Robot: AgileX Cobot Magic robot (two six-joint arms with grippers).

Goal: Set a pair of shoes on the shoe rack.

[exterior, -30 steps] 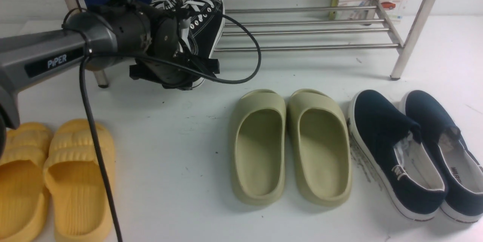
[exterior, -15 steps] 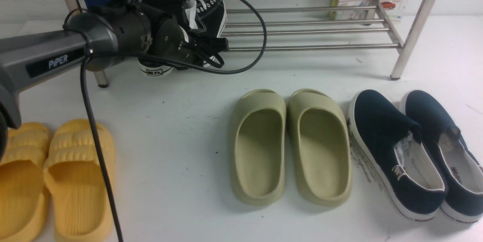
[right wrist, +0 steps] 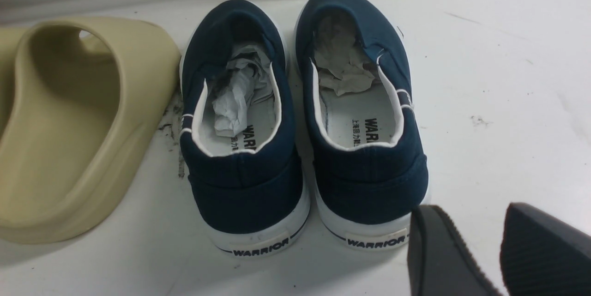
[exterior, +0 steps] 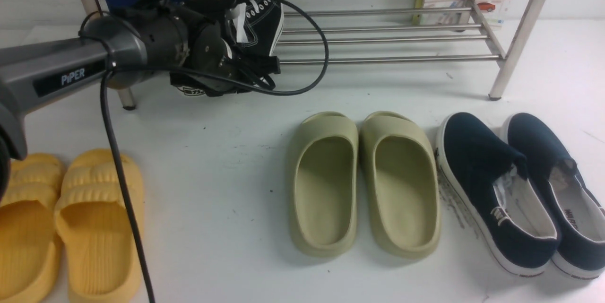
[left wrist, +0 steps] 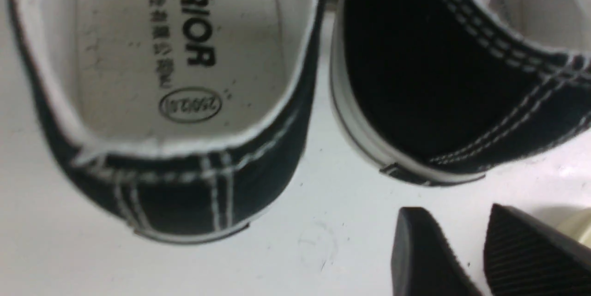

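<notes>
Comparing front frames: a second ago the left end effector (exterior: 246, 64) held the pair of shoes (exterior: 257, 19) tilted up, toes over the shoe rack (exterior: 378, 36) rails and heels low. Now the pair sits farther back at the rack's left end, toes in on the lower rails, one heel label showing just below the wrist at the rack's front edge. Arm shifted in the last half second. Judged: placement about done, release and retreat left. Olive slippers (exterior: 364, 182), navy slip-ons (exterior: 520, 189) and yellow slippers (exterior: 66, 222) unmoved on the table (exterior: 227, 151).

Left wrist view: both sneaker heels (left wrist: 184, 176) close up, side by side, apart from the two dark fingers (left wrist: 429, 259). Fingers have a gap, nothing between them, so left end effector looks open and let go.

Right wrist view: right end effector (right wrist: 498, 254) hovers over the navy slip-ons (right wrist: 300, 125), fingers parted, empty, idle.
</notes>
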